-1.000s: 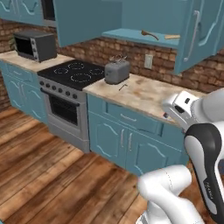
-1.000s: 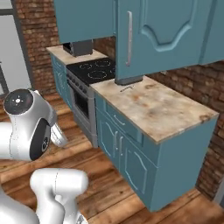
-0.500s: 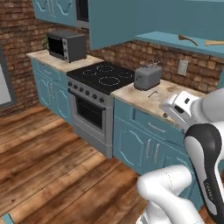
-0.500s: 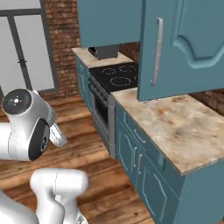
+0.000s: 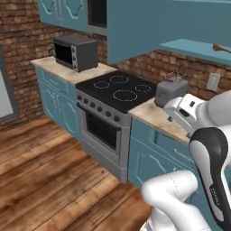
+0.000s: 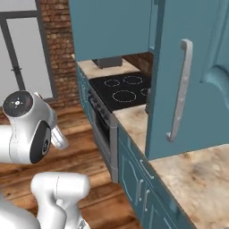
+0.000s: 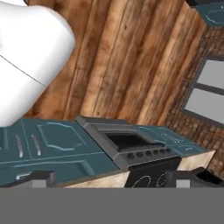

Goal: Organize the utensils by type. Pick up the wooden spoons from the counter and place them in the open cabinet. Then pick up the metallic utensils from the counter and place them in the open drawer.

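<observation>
While the base swings left along the kitchen, both base views slide w/ it: stove (image 5: 119,89) and microwave (image 5: 75,53) now sit centre, open cabinet (image 5: 194,47) shelf pushed to the right edge, one wooden spoon (image 5: 222,48) lying on it. Likely heading back for remaining utensils, one visible on the marbled stone worktop (image 6: 197,167). Fingers (image 7: 37,178) spread wide, holding nothing. Cabinet door (image 6: 188,76) flat teal, panelled, pale bar handle; toaster (image 5: 171,90) boxy grey metal.
</observation>
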Motion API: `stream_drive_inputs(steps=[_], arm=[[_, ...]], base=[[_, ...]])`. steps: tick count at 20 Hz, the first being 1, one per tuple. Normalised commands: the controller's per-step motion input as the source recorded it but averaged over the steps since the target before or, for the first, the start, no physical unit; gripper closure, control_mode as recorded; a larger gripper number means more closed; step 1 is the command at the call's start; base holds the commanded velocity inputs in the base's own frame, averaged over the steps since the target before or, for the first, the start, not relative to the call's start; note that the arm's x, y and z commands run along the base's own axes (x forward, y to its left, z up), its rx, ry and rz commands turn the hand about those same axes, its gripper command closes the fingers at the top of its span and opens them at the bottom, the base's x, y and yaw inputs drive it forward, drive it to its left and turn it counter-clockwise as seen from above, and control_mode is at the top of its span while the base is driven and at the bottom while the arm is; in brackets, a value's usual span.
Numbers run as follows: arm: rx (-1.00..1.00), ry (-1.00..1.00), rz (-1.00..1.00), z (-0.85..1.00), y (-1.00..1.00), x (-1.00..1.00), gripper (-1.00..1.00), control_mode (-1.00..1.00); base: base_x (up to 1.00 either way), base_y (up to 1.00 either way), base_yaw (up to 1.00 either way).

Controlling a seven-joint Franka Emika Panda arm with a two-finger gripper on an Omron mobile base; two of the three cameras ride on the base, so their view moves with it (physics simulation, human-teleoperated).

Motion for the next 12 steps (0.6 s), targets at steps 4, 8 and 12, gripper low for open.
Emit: stream_drive_inputs(steps=[4, 8, 12], arm=[[0.00, 0.00, 0.00, 0.00, 0.00, 0.00, -1.00, 1.00], [0.00, 0.00, 0.00, 0.00, 0.00, 0.00, -1.00, 1.00], [0.00, 0.00, 0.00, 0.00, 0.00, 0.00, -1.00, 1.00]], base=[[0.74, 0.00, -0.22], [0.80, 0.00, -0.27], [0.90, 0.00, -0.33]])
